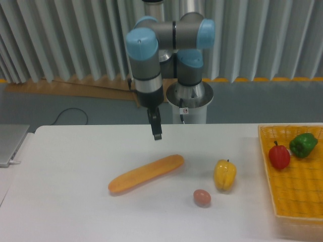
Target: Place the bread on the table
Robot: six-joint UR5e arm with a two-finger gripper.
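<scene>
- The baguette (146,174) lies flat on the white worktop (70,166), slanted, its lower rounded end toward 8 o'clock and its upper end toward 2 o'clock.
- The pincer (157,135) hangs above the worktop at about 12 o'clock from the baguette's upper half, clear of the loaf and touching nothing.
- The pincer holds nothing; its fingers show as one slim dark tip, and whether there is a gap between them cannot be told from this view.
- The arm's wrist (146,75), grey with light-blue caps, points straight down over the pincer, in front of the silver base (190,98).
- A yellow bell pepper (224,175) stands upright at 3 o'clock from the baguette, near it but apart.
- A small pinkish-brown egg (202,197) rests at 7 o'clock from the pepper, just beside it.
- A yellow woven basket (295,199) sits at the worktop's 3 o'clock edge, holding a red pepper (279,155) and a green pepper (304,144) side by side near its far end.
- A flat grey object (10,143) lies at the worktop's 9 o'clock edge.
</scene>
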